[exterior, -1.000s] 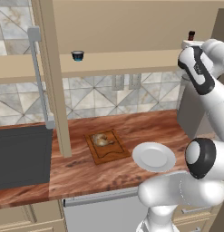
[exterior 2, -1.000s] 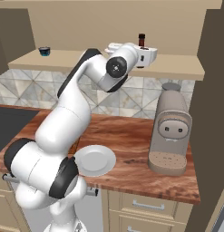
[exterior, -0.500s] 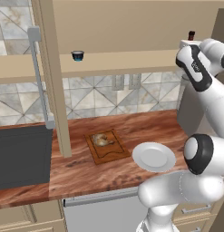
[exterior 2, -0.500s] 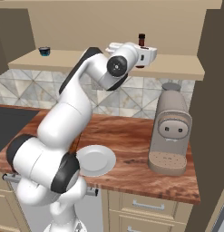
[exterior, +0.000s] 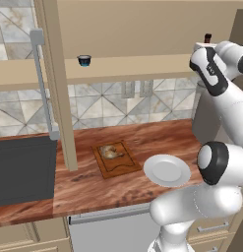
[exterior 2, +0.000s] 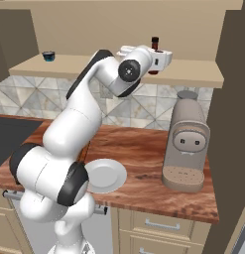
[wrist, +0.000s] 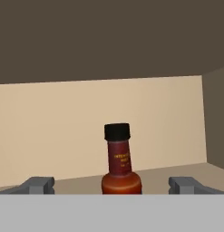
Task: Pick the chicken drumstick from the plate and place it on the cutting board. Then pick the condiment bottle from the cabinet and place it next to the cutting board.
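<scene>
The chicken drumstick point(exterior: 110, 151) lies on the brown cutting board point(exterior: 118, 162) on the counter. Right of the board sits the white plate point(exterior: 167, 170) point(exterior 2: 105, 175), bare. The dark-red condiment bottle point(wrist: 121, 163) point(exterior 2: 154, 43) with its black cap stands upright on the cabinet shelf point(exterior: 133, 66) point(exterior 2: 94, 67) at its right end. My gripper point(wrist: 112, 184) point(exterior 2: 161, 57) is raised to shelf height and is open. The bottle stands just ahead, centred between the two fingertips point(wrist: 38, 183), with wide gaps on both sides. In the left base view my hand point(exterior: 204, 47) hides all but the bottle's cap point(exterior: 207, 38).
A small dark blue-rimmed cup point(exterior: 84, 60) point(exterior 2: 48, 56) stands further left on the shelf. A beige coffee machine point(exterior 2: 186, 141) occupies the counter below the bottle. A vertical wooden post point(exterior: 56, 83), a grey cabinet door handle and a dark flat cooktop lie left of the board.
The arm has shifted only slightly at the shelf. The jaws have stayed open, and the bottle, board and plate have not moved.
</scene>
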Tool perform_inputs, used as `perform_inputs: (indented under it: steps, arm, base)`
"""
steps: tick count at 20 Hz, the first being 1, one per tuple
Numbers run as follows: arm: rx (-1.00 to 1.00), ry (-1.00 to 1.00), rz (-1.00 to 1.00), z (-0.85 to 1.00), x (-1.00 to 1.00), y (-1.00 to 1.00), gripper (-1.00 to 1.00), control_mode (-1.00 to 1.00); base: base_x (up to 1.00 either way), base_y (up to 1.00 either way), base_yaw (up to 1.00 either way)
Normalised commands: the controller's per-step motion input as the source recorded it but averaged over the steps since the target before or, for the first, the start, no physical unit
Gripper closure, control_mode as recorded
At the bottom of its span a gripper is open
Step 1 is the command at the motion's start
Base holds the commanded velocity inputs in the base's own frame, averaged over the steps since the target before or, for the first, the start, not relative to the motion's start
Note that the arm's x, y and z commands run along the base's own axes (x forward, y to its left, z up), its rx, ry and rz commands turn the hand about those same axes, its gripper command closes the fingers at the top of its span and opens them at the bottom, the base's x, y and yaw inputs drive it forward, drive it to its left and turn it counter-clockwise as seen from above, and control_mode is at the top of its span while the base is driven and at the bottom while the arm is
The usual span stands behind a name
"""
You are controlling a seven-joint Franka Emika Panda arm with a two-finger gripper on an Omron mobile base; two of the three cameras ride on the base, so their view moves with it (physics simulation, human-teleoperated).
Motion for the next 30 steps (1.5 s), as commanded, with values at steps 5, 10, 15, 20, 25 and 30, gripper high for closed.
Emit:
perform_inputs:
  steps: [5,10,15,20,25,30]
  arm:
    - [0.0,0.0,0.0,-0.01,0.08,-0.02,-1.0,-1.0]
    - [0.0,0.0,0.0,-0.01,0.1,-0.02,-1.0,-1.0]
    - [0.0,0.0,0.0,-0.01,0.09,-0.02,-1.0,-1.0]
    - [0.0,0.0,0.0,-0.01,0.08,-0.03,-1.0,-1.0]
    - [0.0,0.0,0.0,-0.01,0.08,-0.04,-1.0,-1.0]
    - [0.0,0.0,0.0,-0.02,0.11,-0.04,-1.0,-1.0]
  base:
    - [0.0,0.0,0.0]
    - [0.0,0.0,0.0]
    - [0.0,0.0,0.0]
    - [0.0,0.0,0.0]
    - [0.0,0.0,0.0]
    - [0.0,0.0,0.0]
